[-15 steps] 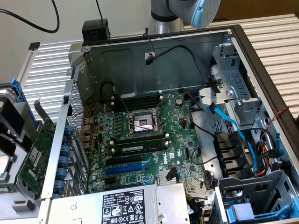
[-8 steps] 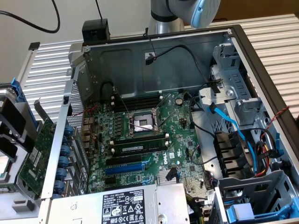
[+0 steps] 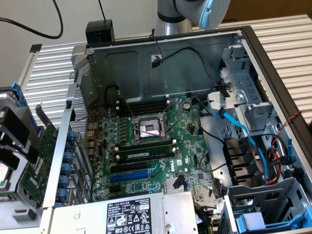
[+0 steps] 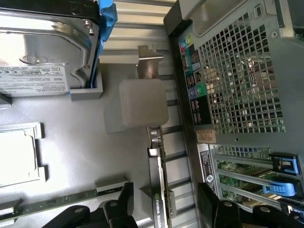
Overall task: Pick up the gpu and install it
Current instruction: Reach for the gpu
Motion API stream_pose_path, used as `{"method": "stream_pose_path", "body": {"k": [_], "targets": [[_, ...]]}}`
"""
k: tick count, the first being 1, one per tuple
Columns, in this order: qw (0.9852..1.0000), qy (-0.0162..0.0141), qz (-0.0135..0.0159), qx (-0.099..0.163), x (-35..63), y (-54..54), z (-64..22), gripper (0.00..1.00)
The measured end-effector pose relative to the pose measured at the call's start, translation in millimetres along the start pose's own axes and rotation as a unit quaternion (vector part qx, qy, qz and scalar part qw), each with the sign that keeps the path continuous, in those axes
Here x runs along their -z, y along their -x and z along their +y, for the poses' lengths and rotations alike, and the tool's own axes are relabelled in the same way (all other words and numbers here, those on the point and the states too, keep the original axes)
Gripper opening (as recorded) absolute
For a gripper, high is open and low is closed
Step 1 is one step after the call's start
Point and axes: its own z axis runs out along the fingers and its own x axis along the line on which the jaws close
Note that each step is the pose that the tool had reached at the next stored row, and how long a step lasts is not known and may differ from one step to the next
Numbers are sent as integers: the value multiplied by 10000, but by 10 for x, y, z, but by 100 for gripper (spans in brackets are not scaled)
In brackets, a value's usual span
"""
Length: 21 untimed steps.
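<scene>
Open desktop on the bench: the gripper (image 4: pixel 165 190) hangs over the gpu (image 4: pixel 158 209), its two black fingers (image 4: pixel 124 202) spread wide, one on each side of the card and clear of it. The gpu stands on edge on a grey textured tray (image 4: pixel 71 128), outside the machine and just beside the perforated rear panel (image 4: pixel 242 71) of the computer case (image 3: pixel 161 63). Close to the card's far end a pale, squarish block (image 4: pixel 142 102) sits on the tray. Farther off, a hard drive (image 4: pixel 42 47) lies flat in a blue caddy (image 4: pixel 107 14).

In the exterior view the case lies on its side with the cover off, and the large green motherboard (image 3: pixel 190 146) faces up among black and blue cables. The case rests on a pale ribbed metal surface (image 3: pixel 287 44) that runs out on the exterior view's right and behind the case. Above the case's back edge rises the silver-and-blue robot arm (image 3: pixel 195 12). Behind it is a plain light wall (image 3: pixel 29 14), with a black cable (image 3: pixel 53 27) looping across it.
</scene>
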Motion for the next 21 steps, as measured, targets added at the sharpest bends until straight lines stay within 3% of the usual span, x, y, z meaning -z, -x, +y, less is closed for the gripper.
{"method": "stream_pose_path", "body": {"k": [4, 5, 6, 7, 9, 10, 14, 15, 18, 21], "targets": [[10000, -10, -2, -15, -76, 3, 0, 64], [10000, -34, -7, -9, -84, 1, 2, 64], [10000, -90, -17, 13, -86, 1, 1, 64], [9999, -120, -22, 27, -86, 2, 1, 64], [9999, -124, -22, 29, -85, 2, 2, 64], [9999, -148, -25, 38, -84, 1, 6, 64], [9987, -463, -77, 175, -87, -4, 35, 64], [9986, -497, -83, 190, -87, -4, 35, 64], [9984, -522, -87, 201, -87, -4, 38, 64], [9979, -600, -99, 234, -108, 2, 81, 64]]}}
